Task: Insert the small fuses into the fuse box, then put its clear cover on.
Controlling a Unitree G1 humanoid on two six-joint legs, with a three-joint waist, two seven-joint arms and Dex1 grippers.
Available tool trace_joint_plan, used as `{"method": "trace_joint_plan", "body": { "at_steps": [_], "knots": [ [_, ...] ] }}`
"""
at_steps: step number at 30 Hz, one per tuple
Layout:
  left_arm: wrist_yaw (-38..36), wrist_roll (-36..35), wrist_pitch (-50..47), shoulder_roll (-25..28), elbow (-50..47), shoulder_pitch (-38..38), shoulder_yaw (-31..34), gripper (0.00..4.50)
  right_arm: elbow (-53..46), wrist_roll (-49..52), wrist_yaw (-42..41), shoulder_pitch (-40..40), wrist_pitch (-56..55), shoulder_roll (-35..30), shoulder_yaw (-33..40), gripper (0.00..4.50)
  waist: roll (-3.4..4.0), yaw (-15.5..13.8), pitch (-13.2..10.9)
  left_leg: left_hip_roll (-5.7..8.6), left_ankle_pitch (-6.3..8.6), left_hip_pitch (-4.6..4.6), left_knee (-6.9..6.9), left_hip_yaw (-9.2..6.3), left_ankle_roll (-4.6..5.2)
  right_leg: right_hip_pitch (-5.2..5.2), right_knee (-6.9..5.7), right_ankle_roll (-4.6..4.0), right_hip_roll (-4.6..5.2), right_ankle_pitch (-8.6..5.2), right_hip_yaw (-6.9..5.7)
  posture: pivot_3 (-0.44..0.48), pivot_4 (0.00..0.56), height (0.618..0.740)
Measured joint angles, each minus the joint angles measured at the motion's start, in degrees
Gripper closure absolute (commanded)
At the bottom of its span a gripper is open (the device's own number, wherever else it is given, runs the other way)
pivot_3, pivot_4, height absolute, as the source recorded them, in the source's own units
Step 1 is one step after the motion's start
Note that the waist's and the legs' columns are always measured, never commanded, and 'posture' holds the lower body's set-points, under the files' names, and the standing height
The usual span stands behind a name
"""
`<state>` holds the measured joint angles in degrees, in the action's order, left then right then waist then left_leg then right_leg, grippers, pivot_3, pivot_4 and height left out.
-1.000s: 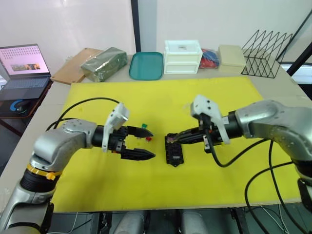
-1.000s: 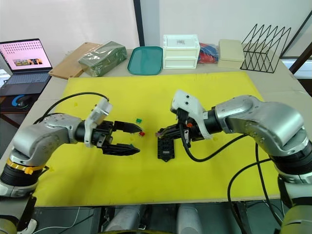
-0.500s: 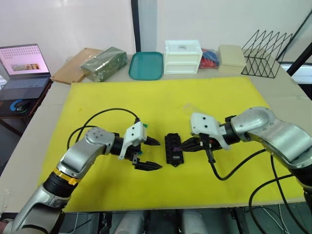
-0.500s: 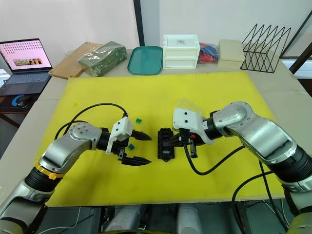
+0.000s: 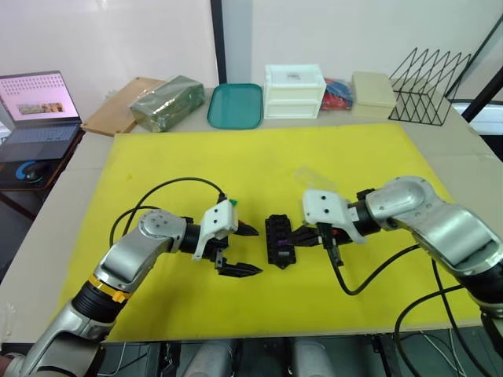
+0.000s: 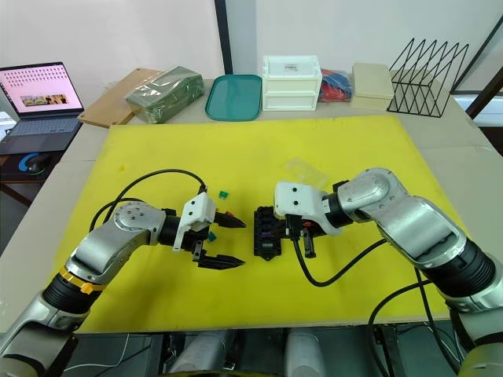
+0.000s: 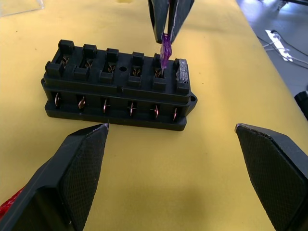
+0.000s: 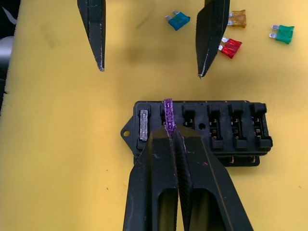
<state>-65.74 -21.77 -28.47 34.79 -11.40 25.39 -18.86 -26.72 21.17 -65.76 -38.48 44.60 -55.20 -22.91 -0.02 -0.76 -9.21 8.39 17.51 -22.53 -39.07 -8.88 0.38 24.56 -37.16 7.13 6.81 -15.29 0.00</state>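
The black fuse box [image 6: 266,233] lies on the yellow mat [image 5: 236,157] between my two grippers. My right gripper [image 8: 171,132] is shut on a purple fuse [image 8: 168,111], whose blades stand at the slot beside a seated grey fuse [image 8: 143,124]. Just left of the box, my left gripper [image 6: 236,243] is open and holds nothing. Loose teal [image 8: 178,20], amber [image 8: 237,18], red [image 8: 230,47] and green [image 8: 284,32] fuses lie on the mat behind the left gripper. The clear cover [image 6: 305,171] lies on the mat beyond the box.
Along the table's far edge stand a teal tray [image 5: 236,104], a white drawer unit [image 5: 295,90], a black wire rack [image 5: 428,75] and a green package [image 5: 167,100]. A laptop [image 5: 35,102] sits at the far left. Black cables trail from both wrists.
Over the last second both arms came down and in toward the fuse box. The right gripper brought the purple fuse onto a slot; the left gripper stayed open.
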Motion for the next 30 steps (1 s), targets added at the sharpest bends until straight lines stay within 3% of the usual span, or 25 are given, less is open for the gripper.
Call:
{"method": "trace_joint_plan", "body": {
  "at_steps": [30],
  "knots": [
    [1.4,-0.1,-1.0,-0.3,-0.8,0.3,0.0,0.06,0.0,-2.7,-0.8,0.8,2.4,1.6,-0.2,4.50,0.00,0.0,0.0,0.00,0.00,0.01,-0.01,0.00,0.00,-0.01,-0.01,0.00,0.00,0.00,0.00,0.000,0.150,0.740]
  ]
}}
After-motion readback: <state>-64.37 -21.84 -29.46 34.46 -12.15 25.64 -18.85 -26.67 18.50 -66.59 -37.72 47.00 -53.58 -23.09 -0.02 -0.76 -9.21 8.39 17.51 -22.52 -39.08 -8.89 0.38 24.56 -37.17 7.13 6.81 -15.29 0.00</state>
